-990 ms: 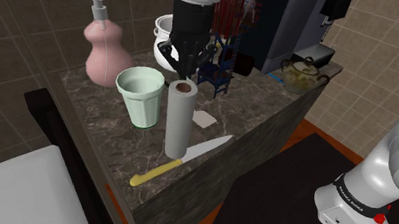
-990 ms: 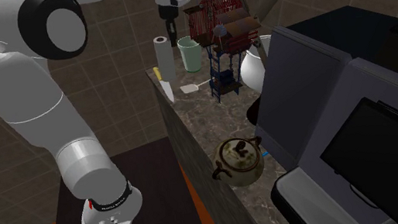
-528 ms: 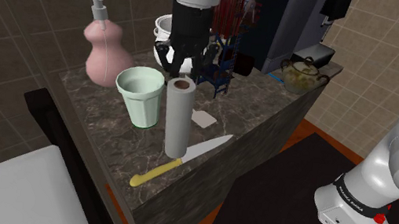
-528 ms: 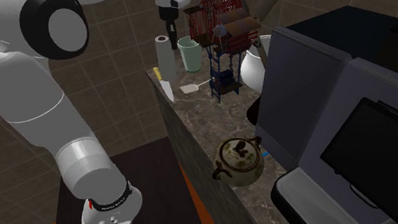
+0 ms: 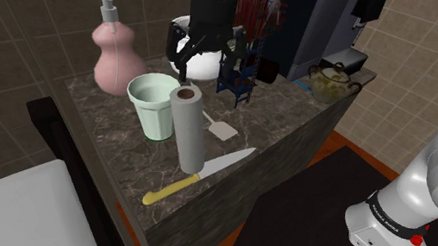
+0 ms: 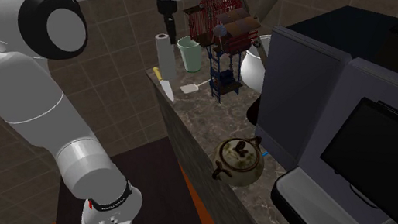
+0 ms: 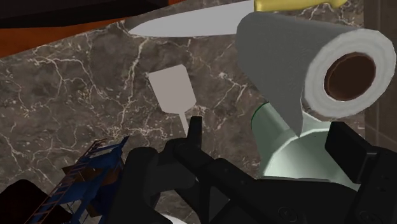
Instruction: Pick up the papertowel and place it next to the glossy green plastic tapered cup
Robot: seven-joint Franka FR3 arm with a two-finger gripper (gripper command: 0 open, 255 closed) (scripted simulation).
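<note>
Claw [image 5: 206, 60] open, empty, above roll | green cup [image 5: 152, 105] upright on tabletop [image 5: 275, 143] | paper towel roll [image 5: 187, 131] just beside cup, top tilted toward it | placement looks done; left: retreat, roll may topple

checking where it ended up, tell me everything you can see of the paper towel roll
The paper towel roll is a pale grey-white cylinder with a brown core showing at its top end. It stands on the dark marbled counter, tilted, with its top leaning toward the pale green cup right beside it. Whether the two touch is unclear. Its base sits at the blade of the yellow-handled knife. The open gripper hangs above it with the fingers clear of it, so the roll is not held.
</note>
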